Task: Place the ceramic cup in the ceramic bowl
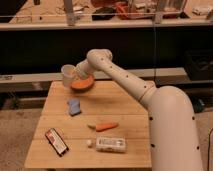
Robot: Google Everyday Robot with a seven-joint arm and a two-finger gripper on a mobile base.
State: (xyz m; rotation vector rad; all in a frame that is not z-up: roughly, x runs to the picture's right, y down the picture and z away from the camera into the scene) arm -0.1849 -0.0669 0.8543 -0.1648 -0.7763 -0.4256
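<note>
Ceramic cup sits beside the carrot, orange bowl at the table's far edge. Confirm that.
Not beside the carrot: the camera view shows the ceramic cup up at the gripper, next to the orange bowl. The bowl is at the table's far edge.

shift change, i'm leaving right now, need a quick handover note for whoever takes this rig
Gripper: at the far left end of the table, right against the ceramic cup; whether it has a grip cannot be told.
Ceramic cup: just left of the ceramic bowl, not in it.
Ceramic bowl: on the table near its far edge.
Done: gripper is at the cup.
Left: carry the cup over the bowl, set it inside, let go.
</note>
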